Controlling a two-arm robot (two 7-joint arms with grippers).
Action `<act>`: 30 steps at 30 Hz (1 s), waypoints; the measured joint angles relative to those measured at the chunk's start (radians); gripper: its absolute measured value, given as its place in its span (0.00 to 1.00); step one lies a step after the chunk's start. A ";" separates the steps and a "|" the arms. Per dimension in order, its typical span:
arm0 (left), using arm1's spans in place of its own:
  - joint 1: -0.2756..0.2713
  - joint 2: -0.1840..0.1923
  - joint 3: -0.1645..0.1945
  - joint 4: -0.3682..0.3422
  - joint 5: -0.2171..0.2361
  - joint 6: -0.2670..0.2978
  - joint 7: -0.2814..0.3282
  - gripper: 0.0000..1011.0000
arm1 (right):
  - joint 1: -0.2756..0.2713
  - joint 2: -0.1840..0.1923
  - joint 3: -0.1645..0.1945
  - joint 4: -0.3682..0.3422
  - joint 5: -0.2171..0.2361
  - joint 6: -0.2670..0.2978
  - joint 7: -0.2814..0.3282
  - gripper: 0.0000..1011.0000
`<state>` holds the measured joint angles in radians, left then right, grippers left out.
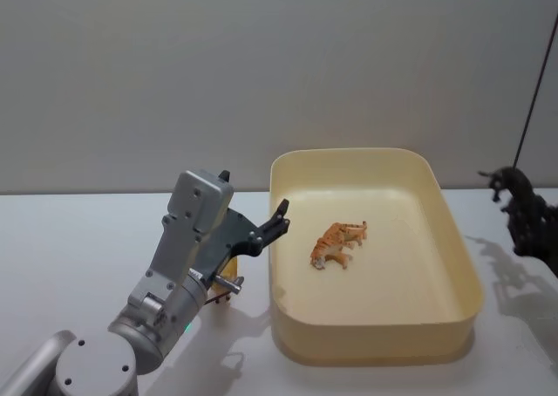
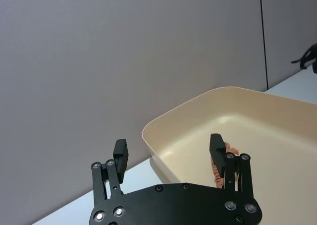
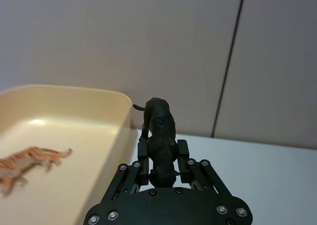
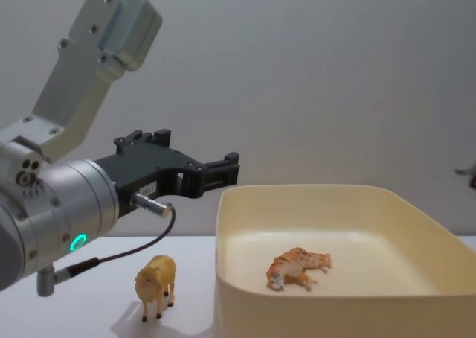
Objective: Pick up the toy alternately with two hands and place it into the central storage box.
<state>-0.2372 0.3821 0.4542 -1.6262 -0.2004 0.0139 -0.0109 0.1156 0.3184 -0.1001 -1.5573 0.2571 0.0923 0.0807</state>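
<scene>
Right wrist view: right pincer (image 3: 163,154) grips black toy (image 3: 158,120), maybe panther.

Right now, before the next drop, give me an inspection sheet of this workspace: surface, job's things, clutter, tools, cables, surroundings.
Surface: white table.
Job's things: cream storage box at centre; striped tiger toy lying on its side inside it; tan animal toy standing on the table left of the box; black animal toy held in the air right of the box.
Clutter: nothing seen.
Tools: left tool open and empty, raised by the box's left rim; right tool shut on the black animal toy.
Cables: black cable looping under the left wrist.
Surroundings: plain grey wall behind.
</scene>
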 joint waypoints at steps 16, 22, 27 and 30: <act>0.000 0.000 0.000 0.000 0.000 0.000 0.000 0.99 | 0.086 -0.070 -0.062 -0.029 -0.024 0.071 0.101 0.31; 0.000 0.000 0.000 0.000 0.000 0.000 0.000 0.99 | 0.119 -0.096 -0.086 -0.009 -0.057 0.106 0.127 0.45; 0.000 0.000 0.000 0.000 0.000 0.000 0.000 0.99 | 0.133 -0.106 -0.096 0.000 -0.071 0.121 0.138 0.62; 0.000 0.000 0.000 0.000 0.000 0.000 0.000 0.99 | 0.137 -0.110 -0.100 0.003 -0.076 0.126 0.143 0.71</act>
<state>-0.2372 0.3821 0.4542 -1.6262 -0.2004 0.0139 -0.0109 0.2529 0.2086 -0.2002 -1.5541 0.1813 0.2181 0.2232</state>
